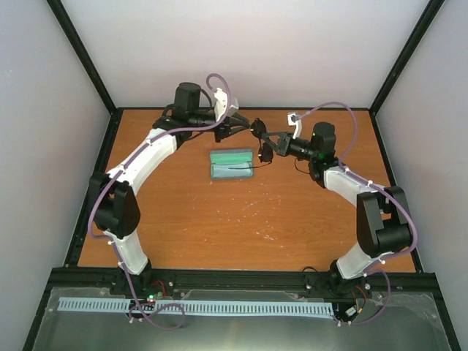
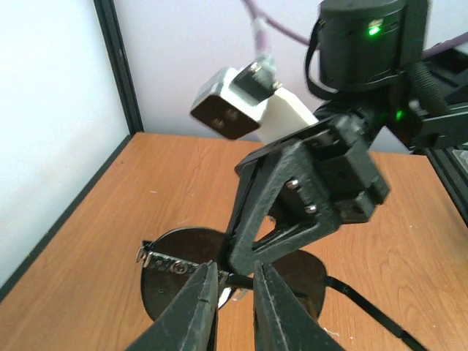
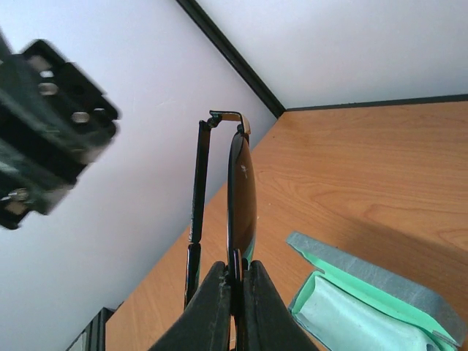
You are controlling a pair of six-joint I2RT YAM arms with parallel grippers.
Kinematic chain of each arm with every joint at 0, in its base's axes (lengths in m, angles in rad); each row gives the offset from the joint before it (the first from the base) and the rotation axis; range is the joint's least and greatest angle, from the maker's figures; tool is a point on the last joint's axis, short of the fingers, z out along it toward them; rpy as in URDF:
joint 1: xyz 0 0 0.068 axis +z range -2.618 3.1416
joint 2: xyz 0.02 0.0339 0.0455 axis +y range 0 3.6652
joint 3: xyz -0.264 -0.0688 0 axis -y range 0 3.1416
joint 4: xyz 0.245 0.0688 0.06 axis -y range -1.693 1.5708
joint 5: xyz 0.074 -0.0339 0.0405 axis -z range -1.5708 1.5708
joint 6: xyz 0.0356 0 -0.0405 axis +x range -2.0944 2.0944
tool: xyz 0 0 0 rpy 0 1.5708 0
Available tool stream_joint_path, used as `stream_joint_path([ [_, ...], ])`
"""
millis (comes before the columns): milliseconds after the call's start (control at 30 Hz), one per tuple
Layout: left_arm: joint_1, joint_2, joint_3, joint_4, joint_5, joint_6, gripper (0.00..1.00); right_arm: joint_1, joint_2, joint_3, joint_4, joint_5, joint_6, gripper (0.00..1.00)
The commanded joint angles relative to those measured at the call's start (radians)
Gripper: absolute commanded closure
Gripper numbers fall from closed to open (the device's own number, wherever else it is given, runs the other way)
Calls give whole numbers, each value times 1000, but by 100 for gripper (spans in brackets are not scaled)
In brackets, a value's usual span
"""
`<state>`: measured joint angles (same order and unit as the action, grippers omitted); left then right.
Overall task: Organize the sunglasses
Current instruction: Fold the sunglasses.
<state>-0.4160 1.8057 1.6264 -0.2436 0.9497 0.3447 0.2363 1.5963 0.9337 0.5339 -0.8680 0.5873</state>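
The black sunglasses (image 1: 266, 153) hang in the air above the far middle of the table, between both grippers. My right gripper (image 3: 235, 272) is shut on their frame at the bridge, with a dark lens (image 3: 241, 190) rising edge-on above the fingers and one temple arm (image 3: 196, 190) lying parallel beside it. In the left wrist view the right gripper's fingers (image 2: 270, 197) come down onto the sunglasses (image 2: 175, 252). My left gripper (image 2: 235, 267) sits just in front, open only a little, with a thin black bar of the frame crossing the gap. The other temple arm (image 2: 373, 314) sticks out to the lower right.
The blue-grey case (image 1: 232, 164) lies open on the wooden table (image 1: 241, 219) just below the grippers, its mint-green inside facing up (image 3: 365, 307). Black frame posts and pale walls close in the table on three sides.
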Motion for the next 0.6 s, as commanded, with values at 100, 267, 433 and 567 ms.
stream_joint_path([
  [100, 2, -195, -59, -57, 153, 88, 87, -2, 44, -12, 37, 70, 92, 97],
  [267, -31, -281, -189, -53, 275, 70, 88, -1, 89, 46, 50, 89, 157, 97],
  [433, -85, -351, -299, -61, 264, 98, 88, 26, 138, 74, 252, 95, 330, 97],
  [567, -106, -352, -319, -55, 267, 73, 88, 58, 144, 116, 247, 58, 345, 97],
])
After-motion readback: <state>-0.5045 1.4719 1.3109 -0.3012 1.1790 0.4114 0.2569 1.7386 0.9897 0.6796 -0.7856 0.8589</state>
